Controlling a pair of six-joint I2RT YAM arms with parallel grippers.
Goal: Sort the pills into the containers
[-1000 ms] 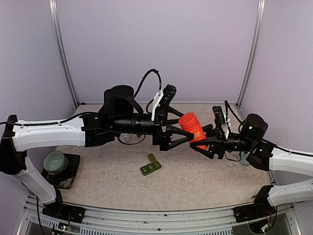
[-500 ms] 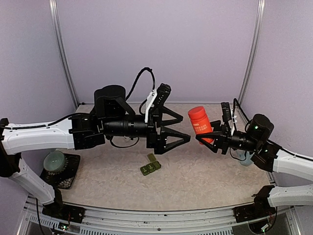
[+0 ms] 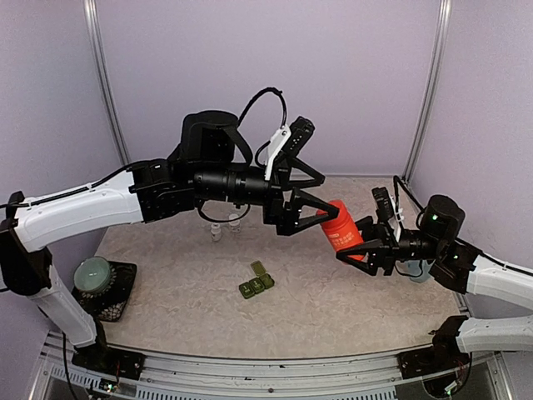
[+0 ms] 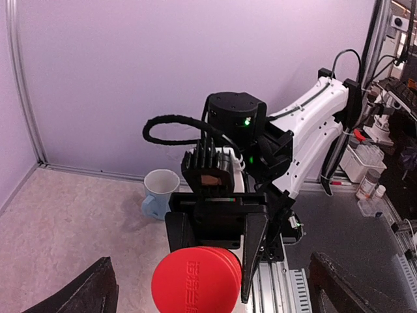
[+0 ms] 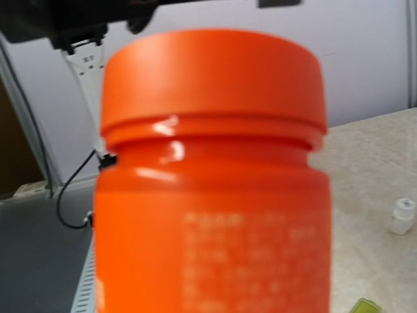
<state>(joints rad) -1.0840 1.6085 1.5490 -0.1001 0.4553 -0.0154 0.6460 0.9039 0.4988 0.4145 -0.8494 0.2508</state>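
Mid-air at 3 o'clock: right fingers [image 4: 253,244] clamp orange plastic pill bottle [image 3: 340,227]; left fingers [image 4: 91,293] gape empty; a skewed grab could dislodge it.

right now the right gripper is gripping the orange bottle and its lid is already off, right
Not quite: the lid is on. The right wrist view shows the orange cap seated on top of the orange bottle. The rest holds: the right gripper is gripping that bottle.
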